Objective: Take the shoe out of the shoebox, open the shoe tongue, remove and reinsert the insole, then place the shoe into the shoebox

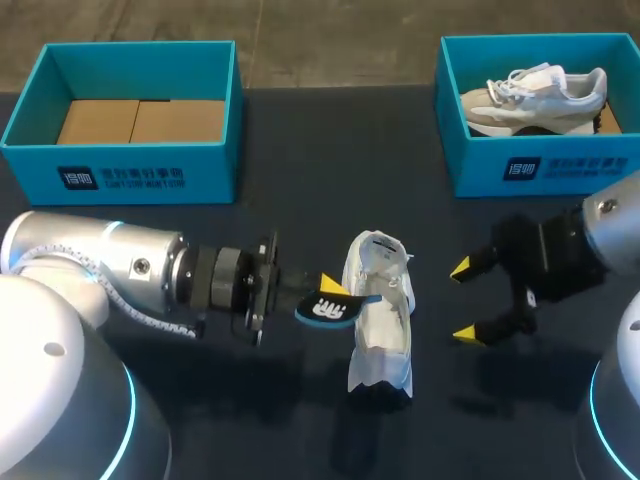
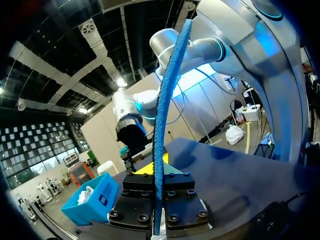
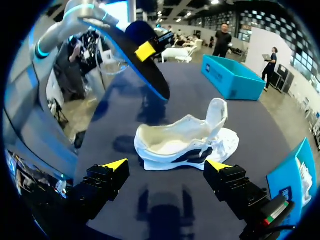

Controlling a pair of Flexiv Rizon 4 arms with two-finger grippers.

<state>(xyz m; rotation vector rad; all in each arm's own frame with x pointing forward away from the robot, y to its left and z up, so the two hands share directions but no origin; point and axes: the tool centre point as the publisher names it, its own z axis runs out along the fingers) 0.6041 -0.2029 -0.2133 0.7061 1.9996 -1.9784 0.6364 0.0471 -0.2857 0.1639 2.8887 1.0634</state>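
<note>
While left gripper (image 1: 327,293) clamps insole (image 1: 330,311) | right gripper (image 1: 463,301) agape beside shoe (image 1: 382,330) | shoeboxes (image 1: 120,178) far back

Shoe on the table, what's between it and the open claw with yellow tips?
Nothing: just bare table between the shoe and the right gripper, shown in the head view.

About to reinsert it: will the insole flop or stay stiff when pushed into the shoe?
Probably springy rather than limp: the insole stands up from the left end effector with only a gentle curve. It looks thin, so likely light, and may buckle if pushed against the shoe.
</note>
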